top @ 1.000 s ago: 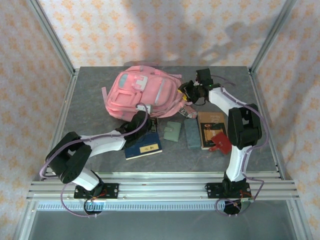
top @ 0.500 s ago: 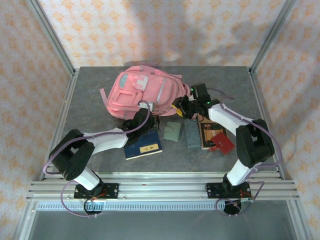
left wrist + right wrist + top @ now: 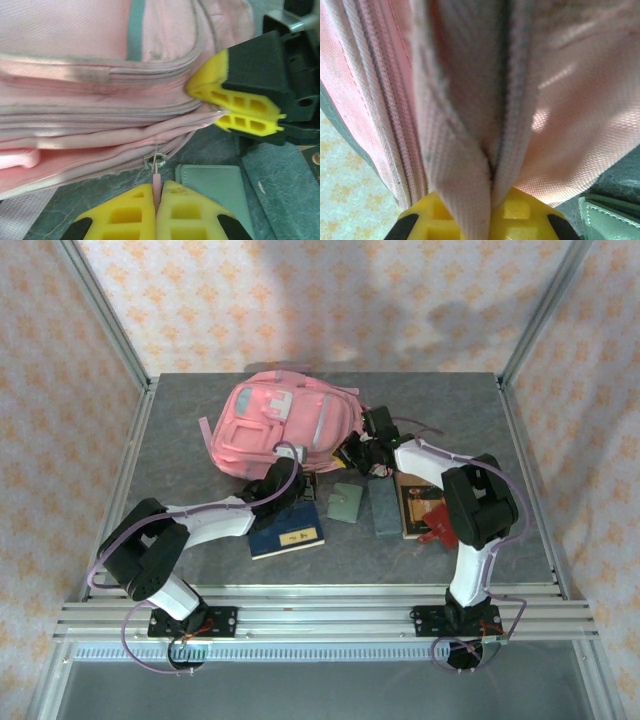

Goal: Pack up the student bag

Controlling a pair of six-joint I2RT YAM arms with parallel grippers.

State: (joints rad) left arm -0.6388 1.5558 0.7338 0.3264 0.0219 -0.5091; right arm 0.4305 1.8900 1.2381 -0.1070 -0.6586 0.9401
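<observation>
1. Presently the student bag [image 3: 285,425] lies flat on the far-left part of the counter [image 3: 480,410], front pockets facing up, with its near edge toward the arms.
2. Left end effector [image 3: 158,192]: closed on the thin pink zipper pull [image 3: 158,179] at the bag's near edge. The metal slider [image 3: 156,160] sits just beyond its tips.
3. Right end effector [image 3: 490,202]: closed, pinching a fold of the bag's pink fabric beside the zipper seam. In the left wrist view it sits at the bag's right corner, close to the slider but apart from the left tips.
4. Zipper line reads as shut along the stretch visible from both wrists. No opening into the main compartment can be seen.
5. Unpacked and lying on the counter just near of the bag: blue book [image 3: 287,533], green wallet [image 3: 347,503], grey case [image 3: 383,506], brown book [image 3: 420,502] and a red item [image 3: 442,524] resting on the brown book's near corner.
6. Judgement: early stage. The two-handed hold looks like set-up for opening the bag, one side bracing fabric and the other on the pull.
7. Left to do, as far as can be judged: unzip, load every loose item, close.
</observation>
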